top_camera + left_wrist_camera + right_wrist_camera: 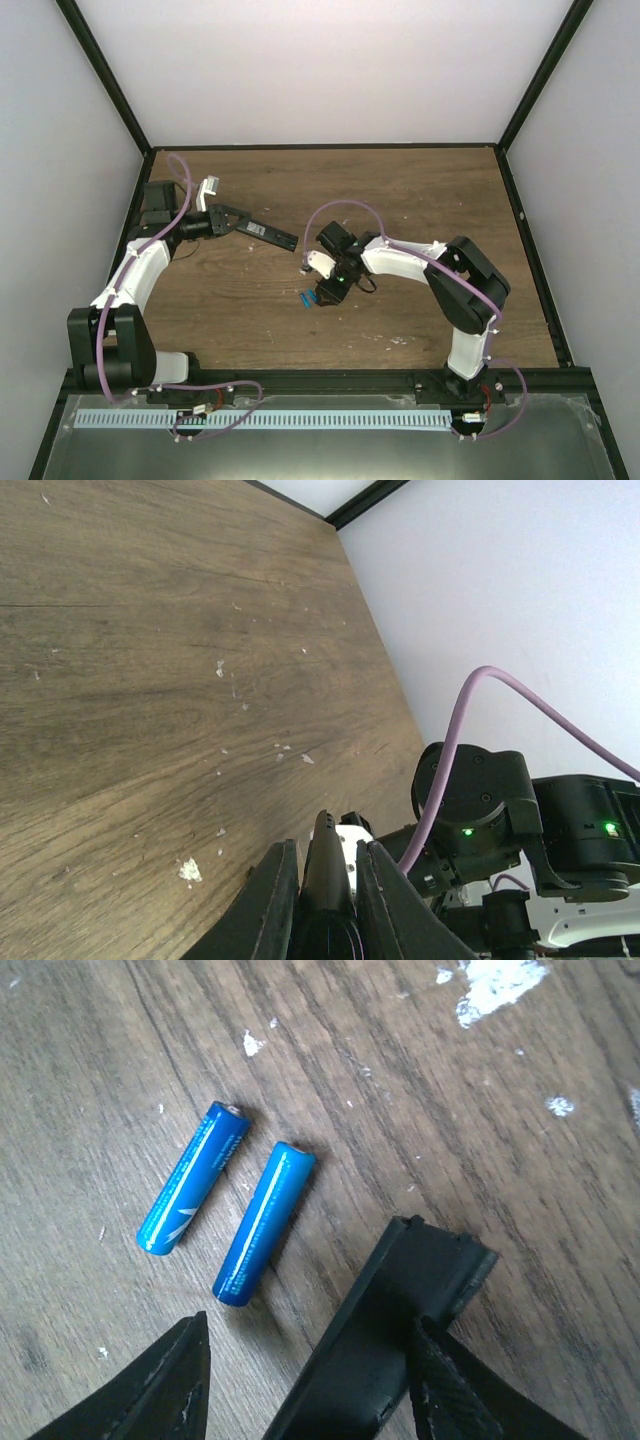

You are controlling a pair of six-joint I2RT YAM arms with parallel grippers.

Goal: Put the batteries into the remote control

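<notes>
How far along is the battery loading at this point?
Done: the cover is off, lying on the table. In hand: the left gripper clamps the remote control; the right gripper stands open around the cover. Remaining: both batteries lie on the table, none loaded.

Right wrist view. (a) battery a (193, 1177) and (b) battery b (265, 1222): blue, lying side by side on wood table (450, 1110), approx. parallel, not touching. (c) black cover (385, 1325), just right of b, notched end up, btwn fingers of right gripper (305, 1330). Jaws apart: left finger (170, 1390) clear of cover, right finger (445, 1385) overlaps its edge. White specks (495, 980) top right.
</notes>
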